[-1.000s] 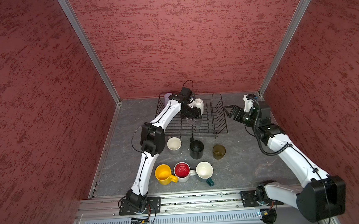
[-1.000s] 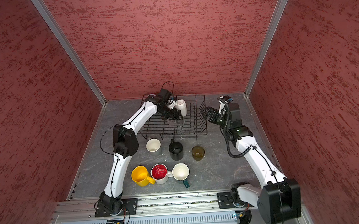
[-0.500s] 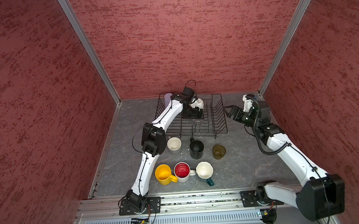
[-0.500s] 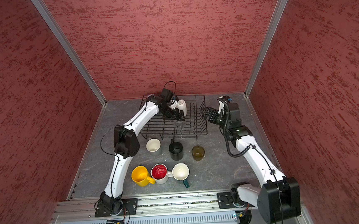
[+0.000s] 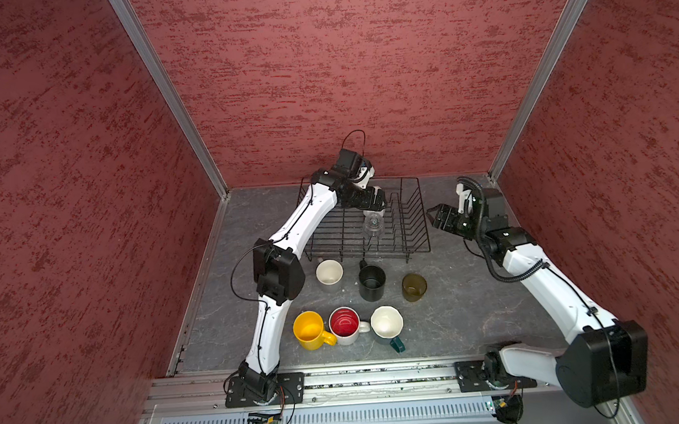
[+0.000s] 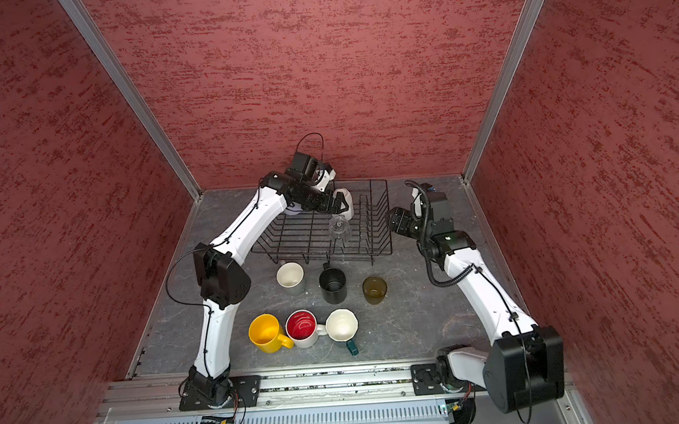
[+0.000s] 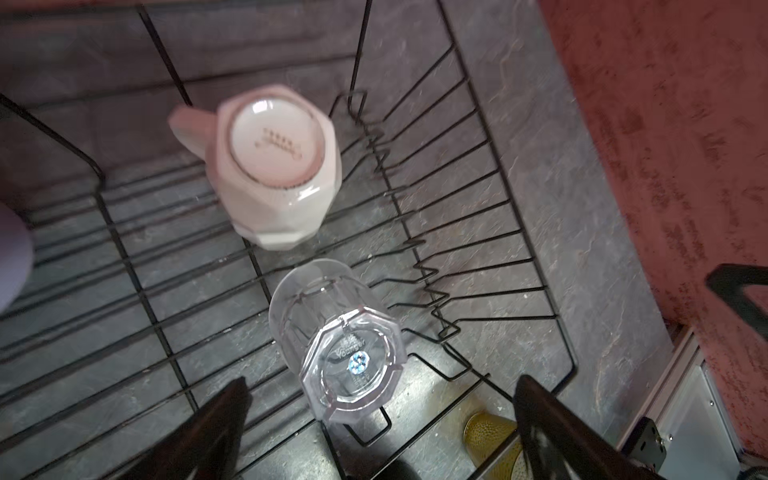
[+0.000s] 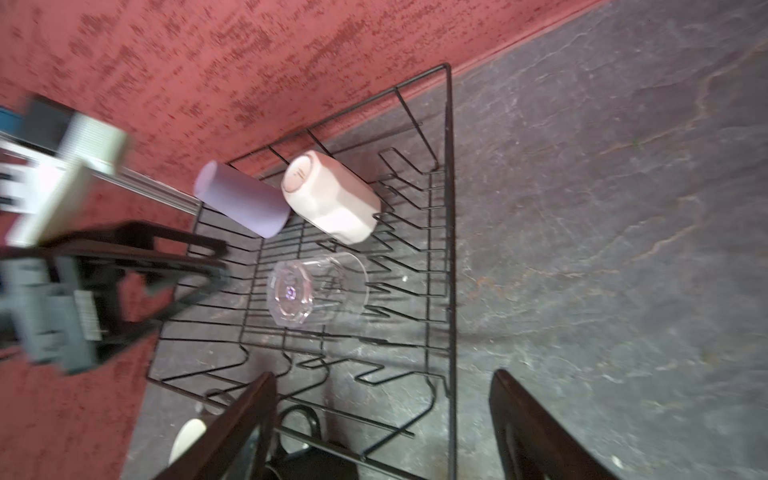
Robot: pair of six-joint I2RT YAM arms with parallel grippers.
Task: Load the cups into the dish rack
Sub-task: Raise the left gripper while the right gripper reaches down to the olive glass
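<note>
- The dish rack [image 5: 423,215] sits at the middle of the back edge of the bench [image 5: 459,315], with its plate prongs [image 7: 419,249] running along its right side.
- Three of the cups are inside the rack, bases upward.
- The lavender cup [image 8: 241,199] is in the rack's back left corner.
- The white faceted mug [image 7: 278,166] is well to the right of it along the back.
- The clear glass [image 7: 345,345] is in front of that mug, next to the prongs. Whether it stands square or leans, I cannot tell.
- The left gripper [image 5: 373,203] hangs above the rack, over the white faceted mug and the clear glass. Its jaws are spread wide and hold nothing.
- In the left wrist view the glass's base shows between the two fingers [image 7: 224,415], clear of both.
- The right gripper [image 5: 438,218] hovers just off the rack's right side, near the bench's back right corner, and points toward the rack. Its jaws are parted, with nothing between them.
- Six cups stand mouth-up on the bench in front of the rack.
- The row just before the rack's front rim holds, from left to right, the grey cup [image 5: 329,272], the black mug [image 5: 372,282] and the amber glass [image 5: 414,286].
- The row nearer the front edge holds the yellow mug [image 5: 310,329], the white mug with red inside [image 5: 344,324] and the dark teal mug [image 5: 386,322], set tightly side by side.
</note>
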